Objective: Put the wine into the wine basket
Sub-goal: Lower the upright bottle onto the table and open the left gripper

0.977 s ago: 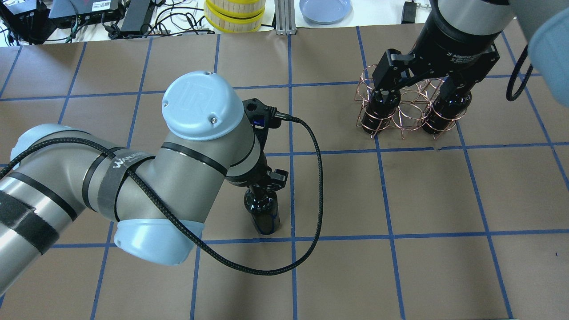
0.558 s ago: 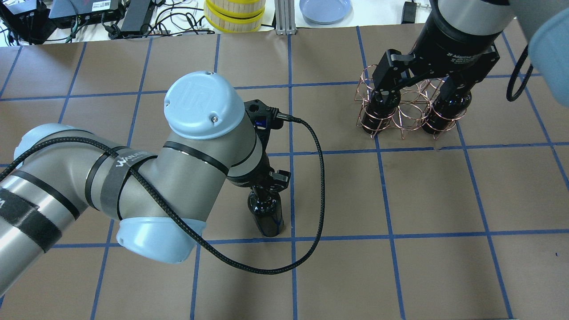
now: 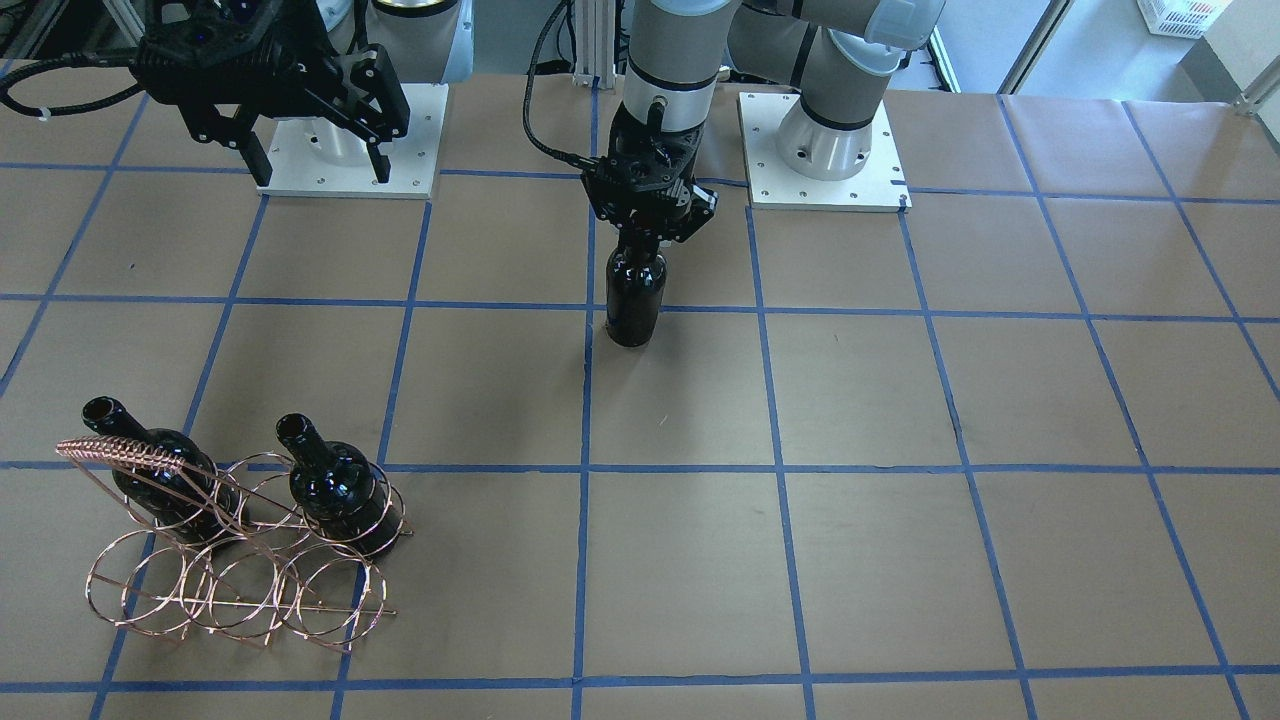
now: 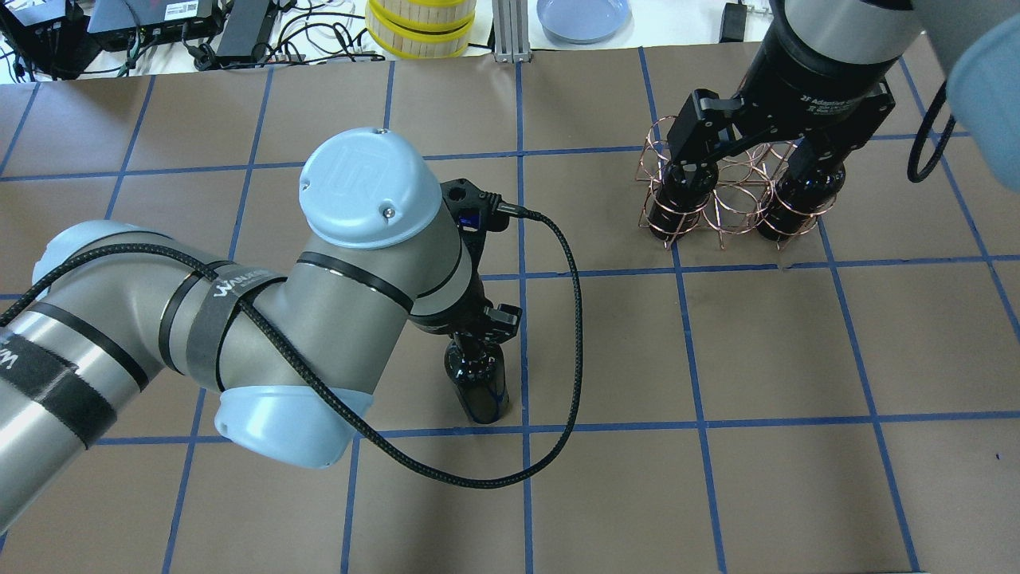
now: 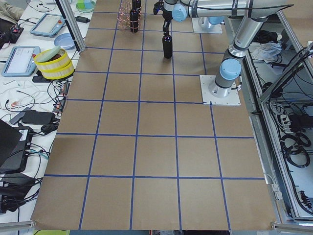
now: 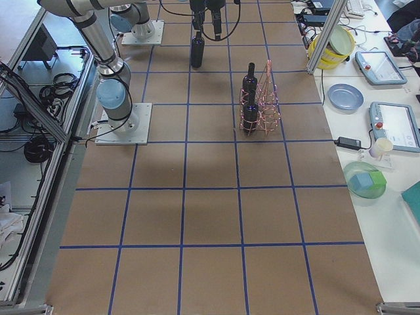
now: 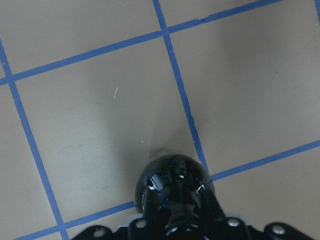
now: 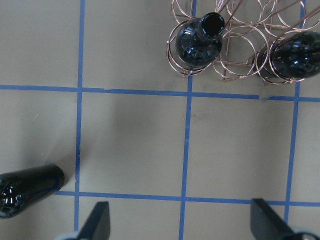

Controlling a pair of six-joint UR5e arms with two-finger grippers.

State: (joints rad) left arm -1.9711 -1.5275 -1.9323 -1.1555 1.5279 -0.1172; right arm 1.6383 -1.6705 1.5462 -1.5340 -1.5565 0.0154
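A glossy black wine bottle (image 3: 635, 295) (image 4: 476, 387) stands upright near the table's middle. My left gripper (image 3: 648, 235) (image 4: 470, 339) is shut on its neck. In the left wrist view only its shoulder (image 7: 172, 182) shows. Whether its base touches the paper I cannot tell. The copper wire wine basket (image 3: 235, 580) (image 4: 737, 199) (image 8: 240, 45) holds two bottles (image 3: 160, 480) (image 3: 335, 485), and the ring between them holds nothing. High up on the robot's side of the basket hangs my right gripper (image 4: 753, 163) (image 3: 321, 172) (image 8: 182, 222), open and holding nothing.
Brown paper with blue tape lines covers the table. Beyond the far edge are yellow-rimmed round containers (image 4: 420, 28), a blue plate (image 4: 583, 16) and cables. The arms' white base plates (image 3: 822, 150) sit on the robot's side.
My left arm has shifted a little to the right, carrying the bottle with it. The right gripper and the basket have stayed put.
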